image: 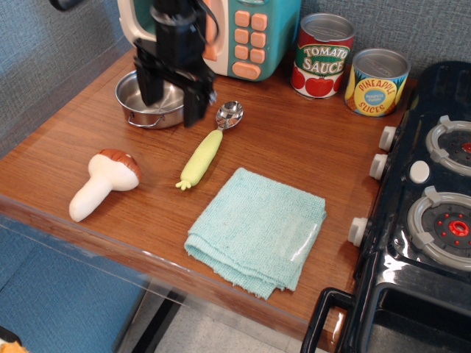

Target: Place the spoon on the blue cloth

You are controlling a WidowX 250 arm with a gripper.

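Wooden countertop (294, 158) filling the middle of the shot, blue-grey wall behind, black toy stove (427, 213) sitting along the right edge. Up at the back, the gripper (172, 95) is hanging over the steel pot (151, 99), its 2 black fingers (195, 103) spread apart and holding nothing. Just right of it, the spoon (210, 145) is lying flat on the wood, shiny bowl pointing toward the back, pale ribbed handle angling down toward the front-left. The blue cloth (257, 229) is sitting folded near the front edge, just beside the handle's tip but not touching it. Off to the left, a toy mushroom (104, 182) is lying on its side. 2 cans, tomato sauce (322, 56) and pineapple slices (376, 82), are standing at the back beside the toy microwave (246, 33).
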